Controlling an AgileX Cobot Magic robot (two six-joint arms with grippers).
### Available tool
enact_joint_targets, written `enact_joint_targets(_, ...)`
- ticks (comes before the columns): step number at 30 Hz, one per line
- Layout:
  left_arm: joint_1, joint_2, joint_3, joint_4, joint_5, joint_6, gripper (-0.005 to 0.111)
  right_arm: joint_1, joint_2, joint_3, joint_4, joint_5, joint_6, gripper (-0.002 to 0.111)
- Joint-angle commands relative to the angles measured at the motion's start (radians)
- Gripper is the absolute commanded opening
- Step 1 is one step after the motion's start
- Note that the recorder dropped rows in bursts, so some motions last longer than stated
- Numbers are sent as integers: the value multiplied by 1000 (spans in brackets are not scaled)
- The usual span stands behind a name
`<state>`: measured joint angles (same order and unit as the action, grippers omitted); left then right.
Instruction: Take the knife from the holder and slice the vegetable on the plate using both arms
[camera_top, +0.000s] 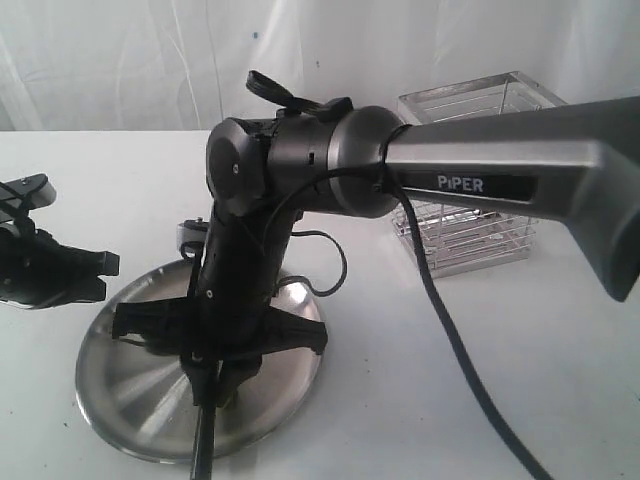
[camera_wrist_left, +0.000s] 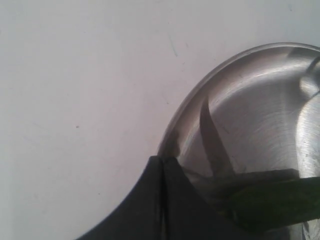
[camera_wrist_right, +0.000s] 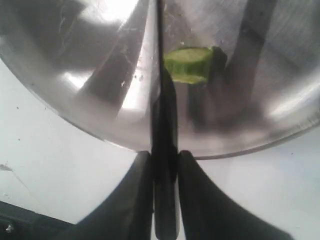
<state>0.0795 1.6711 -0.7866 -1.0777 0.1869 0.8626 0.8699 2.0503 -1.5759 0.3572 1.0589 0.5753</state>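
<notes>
We've got the right tool (camera_wrist_right: 165, 159) clenched on the knife (camera_wrist_right: 160, 90). The blade runs out over the plate (camera_wrist_right: 90, 60), just beside the cut end of the green pepper (camera_wrist_right: 187, 65). The left tool (camera_wrist_left: 162, 165) is clamped shut on nothing, at the plate rim. We see the wire holder (camera_top: 470, 235) further back on the counter (camera_top: 500, 380).

plate (camera_top: 120, 390): silver, mirror-bright | vegetable (camera_wrist_right: 187, 65): green, paler cut face | knife (camera_wrist_right: 164, 130): black | holder (camera_top: 470, 235): chrome, horizontal bars | table (camera_top: 380, 400): white | right arm (camera_top: 500, 160): grey-black, white PIPER lettering
</notes>
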Motion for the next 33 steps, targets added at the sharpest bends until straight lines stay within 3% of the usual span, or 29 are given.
enact_joint_targets(1,0,18,6,-33,12,5,0,6,-5,-21,34,13,9,0)
enact_joint_targets(6,0,46,6,-67,22,8,0,6,32,-48,124,13,-8,0)
enact_joint_targets(20,0,46,6,-103,24,38,0,6,103,-78,117,23,27,0)
enact_joint_targets(33,38,-18,-11,-108,179,122,0,6,101,-78,147,49,-44,0)
